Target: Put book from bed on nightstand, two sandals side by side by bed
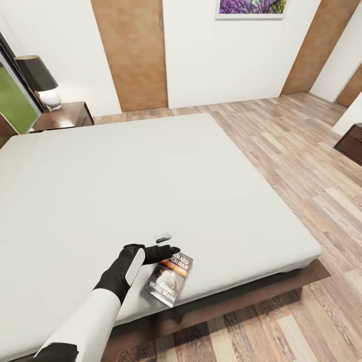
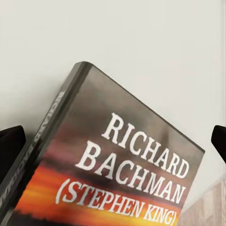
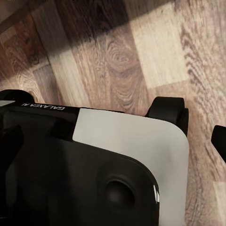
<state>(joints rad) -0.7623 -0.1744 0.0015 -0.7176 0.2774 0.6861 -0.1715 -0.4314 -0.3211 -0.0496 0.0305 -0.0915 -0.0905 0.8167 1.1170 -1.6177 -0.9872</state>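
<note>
The book (image 1: pixel 168 281) lies face up on the bed (image 1: pixel 125 176), close to the mattress's near edge, its dark cover with white "Richard Bachman" lettering and orange band facing me. My left gripper (image 1: pixel 166 247) hovers over the book's far end, open. In the left wrist view its black fingertips (image 2: pixel 10 146) stand wide apart on either side of the book (image 2: pixel 122 169). My right gripper (image 3: pixel 113 141) is open and points down at my own base and the wood floor. A nightstand (image 1: pixel 63 116) stands beyond the bed's far left corner. The sandals are out of view.
A black-shaded lamp (image 1: pixel 42 80) stands on the nightstand. A small pale piece (image 1: pixel 162 236) seen against the mattress is part of my left gripper. A dark cabinet (image 1: pixel 352 143) is at the right edge. Plank floor (image 1: pixel 301 151) runs along the bed's right side.
</note>
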